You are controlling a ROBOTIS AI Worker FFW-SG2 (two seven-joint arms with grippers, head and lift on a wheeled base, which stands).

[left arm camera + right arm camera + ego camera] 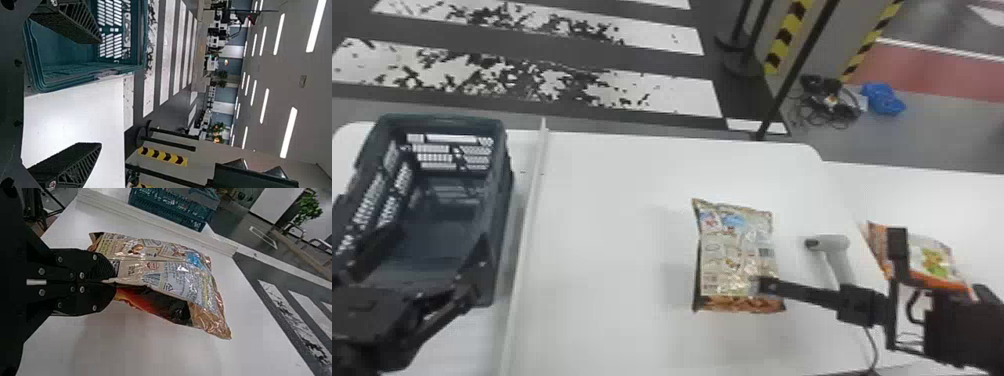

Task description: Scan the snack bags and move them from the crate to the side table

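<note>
Snack bag [736,252] pinched by edge in right pincer [764,285]; left pincer [439,239] wide.

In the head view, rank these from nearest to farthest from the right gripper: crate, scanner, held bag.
From the right gripper:
1. Held bag, pinched at its edge.
2. Scanner, on the table, to the right of the held bag.
3. Crate, at the far left.
</note>
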